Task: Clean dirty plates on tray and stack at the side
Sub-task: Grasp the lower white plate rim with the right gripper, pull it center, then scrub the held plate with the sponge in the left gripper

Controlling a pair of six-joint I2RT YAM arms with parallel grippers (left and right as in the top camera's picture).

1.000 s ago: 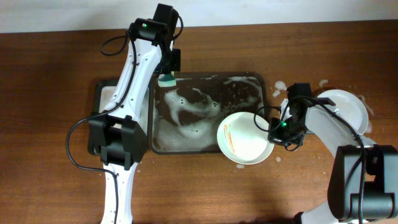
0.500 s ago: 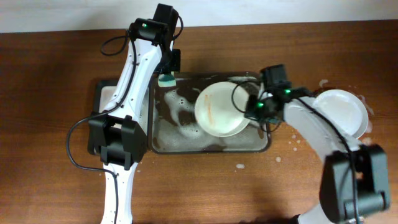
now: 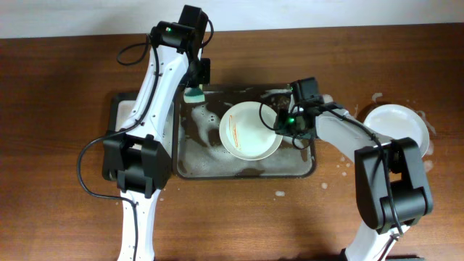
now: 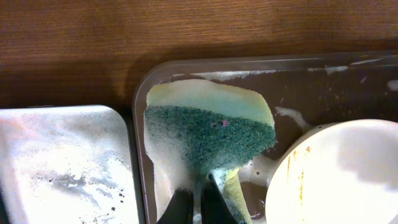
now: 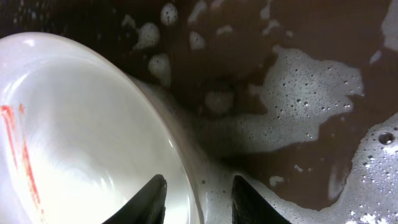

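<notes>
A white plate (image 3: 246, 134) with orange-red streaks lies tilted in the dark tray (image 3: 308, 94) of soapy water. My right gripper (image 3: 279, 123) is closing on its right rim. In the right wrist view one finger is inside the plate (image 5: 74, 124) and the other outside, the gripper (image 5: 196, 186) straddling the rim over foam. My left gripper (image 3: 194, 83) hovers at the tray's far left corner, shut on a green and yellow sponge (image 3: 194, 93). In the left wrist view the sponge (image 4: 208, 130) hangs from the gripper (image 4: 194, 202), just left of the plate (image 4: 336, 174).
A clean white plate (image 3: 397, 127) sits on the wet table right of the tray, with foam spots around it. A white soapy board (image 3: 129, 109) lies left of the tray, seen also in the left wrist view (image 4: 56, 162).
My right gripper has carried the streaked plate from the tray's front right corner leftward into the middle of the tray. The left arm and sponge have not moved.
</notes>
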